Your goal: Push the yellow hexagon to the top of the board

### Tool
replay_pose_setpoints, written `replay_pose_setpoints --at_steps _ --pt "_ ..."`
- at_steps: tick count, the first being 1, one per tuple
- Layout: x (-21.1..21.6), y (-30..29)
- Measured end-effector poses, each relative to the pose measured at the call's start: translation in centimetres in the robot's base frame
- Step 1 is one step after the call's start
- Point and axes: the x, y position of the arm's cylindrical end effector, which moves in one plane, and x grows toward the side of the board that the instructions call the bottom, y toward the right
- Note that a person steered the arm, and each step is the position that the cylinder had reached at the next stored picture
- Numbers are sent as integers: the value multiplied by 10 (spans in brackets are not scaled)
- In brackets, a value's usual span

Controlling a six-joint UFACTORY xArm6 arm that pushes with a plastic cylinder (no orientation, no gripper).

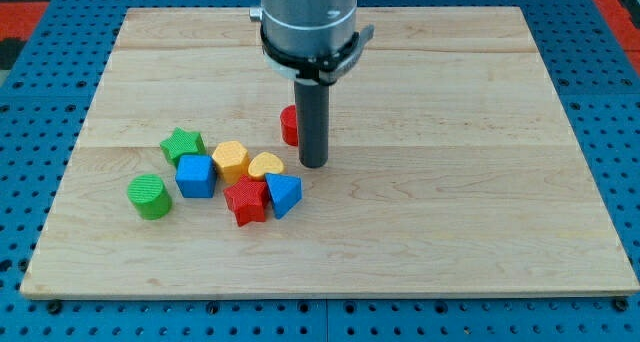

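Observation:
The yellow hexagon (230, 159) lies in a cluster left of the board's middle. My tip (314, 165) stands to the right of the cluster, just right of the yellow heart (265, 166) and apart from the hexagon. A red block (289, 125) is partly hidden behind the rod, so its shape is unclear. A red star (245, 200) and a blue triangle (284, 193) lie below the yellow blocks. A blue cube (196, 175), a green star (182, 144) and a green cylinder (149, 196) lie left of the hexagon.
The wooden board (450, 182) rests on a blue pegboard (610, 102). The arm's grey housing (308, 22) hangs over the board's top middle.

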Motion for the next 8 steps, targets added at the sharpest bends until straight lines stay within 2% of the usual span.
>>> replay_pose_setpoints --at_steps 2,3,5,7,8 --pt "26 -2" --pt "27 -61" --pt "16 -106" --pt "-38 -115" --pt "-88 -129"
